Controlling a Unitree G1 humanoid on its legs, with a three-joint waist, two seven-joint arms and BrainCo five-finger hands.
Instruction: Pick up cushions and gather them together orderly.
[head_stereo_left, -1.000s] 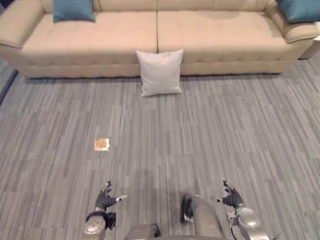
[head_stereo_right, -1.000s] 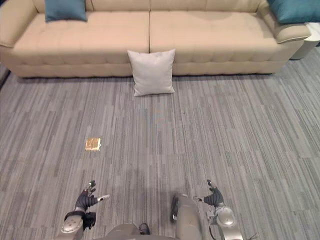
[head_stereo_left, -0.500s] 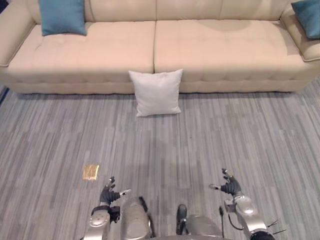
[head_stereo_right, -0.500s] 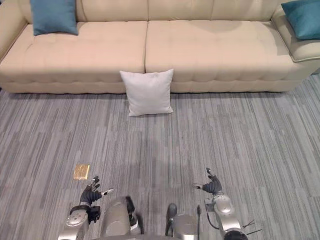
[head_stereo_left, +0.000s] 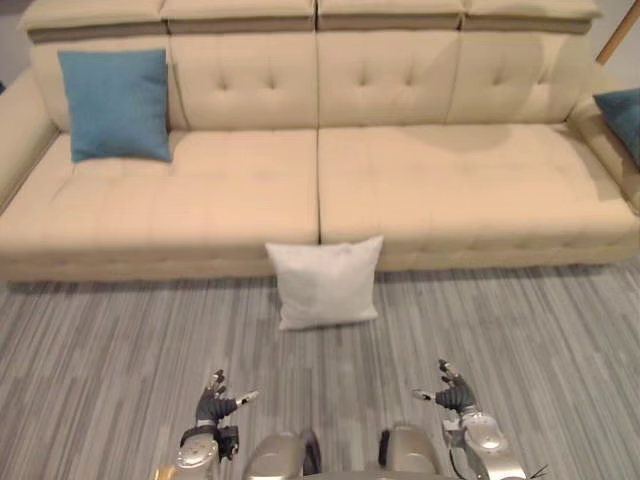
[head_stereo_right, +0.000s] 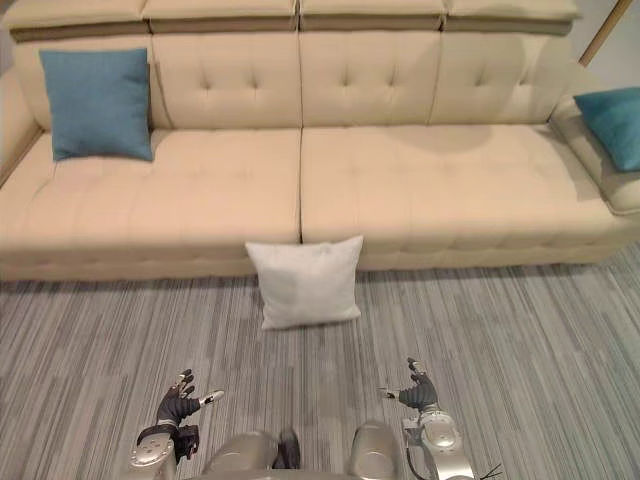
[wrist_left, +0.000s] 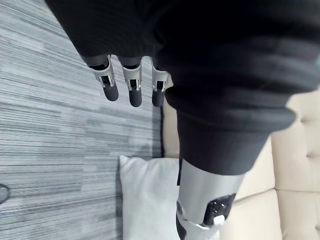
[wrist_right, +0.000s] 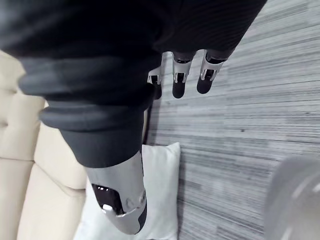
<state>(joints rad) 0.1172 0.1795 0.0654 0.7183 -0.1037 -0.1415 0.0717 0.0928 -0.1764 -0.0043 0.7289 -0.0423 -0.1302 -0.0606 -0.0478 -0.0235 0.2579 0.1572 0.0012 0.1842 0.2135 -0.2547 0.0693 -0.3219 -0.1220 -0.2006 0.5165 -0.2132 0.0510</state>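
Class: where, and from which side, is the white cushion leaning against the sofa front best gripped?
Probably take the white cushion by its upper side edges, from the front: it stands leaning on the sofa, back blocked, sides free for left robot hand and right robot hand.

Two blue cushions (head_stereo_right: 98, 103) (head_stereo_right: 612, 122), one white cushion (head_stereo_right: 306, 281), sofa (head_stereo_right: 420, 190)

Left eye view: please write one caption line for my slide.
White square cushion on grey floor against beige tufted sofa; left hand and right hand open, empty.
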